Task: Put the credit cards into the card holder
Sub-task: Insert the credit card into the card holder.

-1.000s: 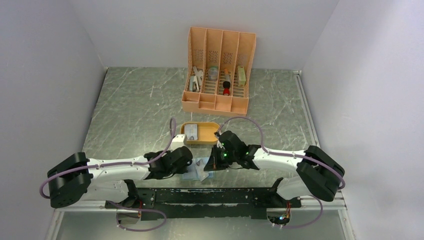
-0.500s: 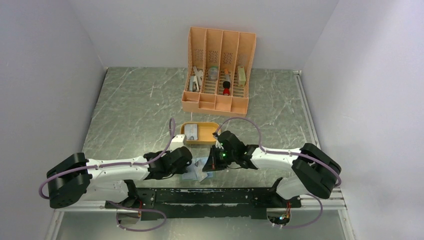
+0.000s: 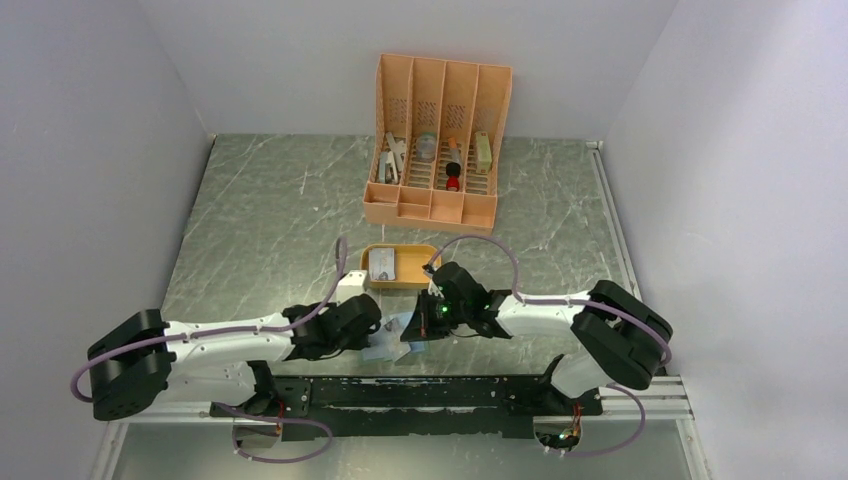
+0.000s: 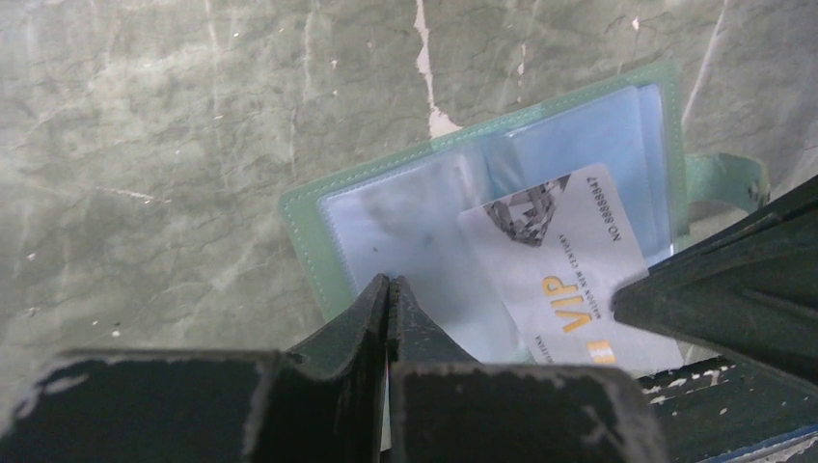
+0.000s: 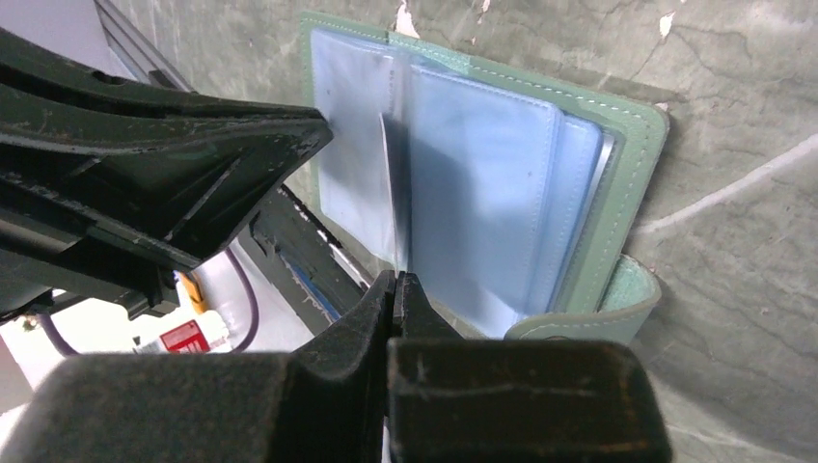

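Note:
The card holder (image 4: 309, 231) lies open on the marble near the arm bases, green-edged, with clear pockets facing up. A white credit card (image 4: 559, 280) marked VIP hangs slanted over its right page, and my right gripper (image 5: 394, 278) is shut on that card's near edge. In the right wrist view the card (image 5: 389, 193) shows edge-on above the holder (image 5: 617, 193). My left gripper (image 4: 389, 282) is shut, with its tips resting on the near edge of the left clear pocket. Another credit card (image 3: 385, 263) lies in the orange oval tray (image 3: 418, 282).
A tall orange slotted organizer (image 3: 437, 150) with small items stands at the back. The oval tray sits just beyond both grippers. The black base rail (image 3: 420, 395) runs just in front of the holder. Walls close in the table on the left, back and right.
My right arm has shifted a little to the left and brought the card further over the holder. The left gripper has stayed on the holder.

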